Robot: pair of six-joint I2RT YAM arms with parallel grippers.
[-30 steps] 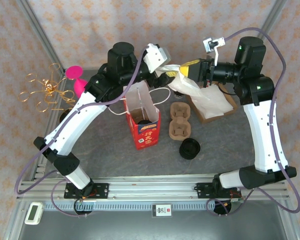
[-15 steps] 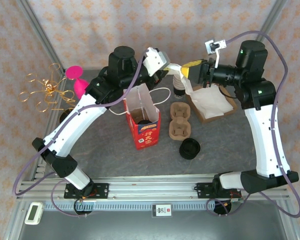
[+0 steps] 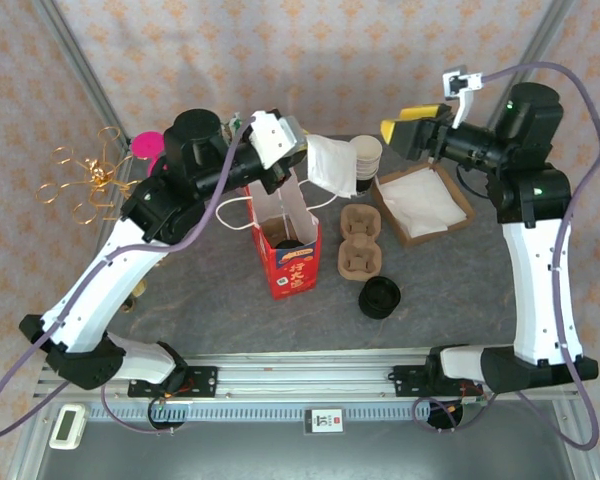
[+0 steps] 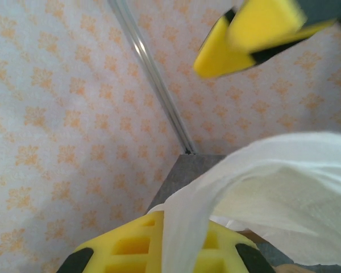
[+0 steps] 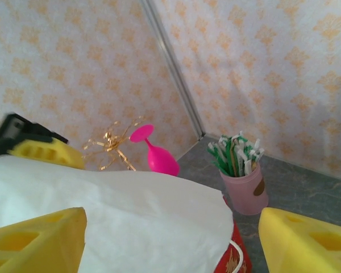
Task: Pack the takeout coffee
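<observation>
One napkin (image 3: 332,165), pinched by the left pincer (image 3: 302,150), partly hides the cup (image 3: 368,152); right pincer (image 3: 400,128) gapes.

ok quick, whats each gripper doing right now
left gripper: shut on the napkin
right gripper: open, holding nothing

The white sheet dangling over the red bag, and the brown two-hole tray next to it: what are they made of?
The white sheet looks like thin tissue paper, probably a napkin: matte and soft, it drapes and creases where it hangs. The brown tray seems to be moulded paper pulp: dull, fibrous-looking, with rounded pressed wells for cups.
</observation>
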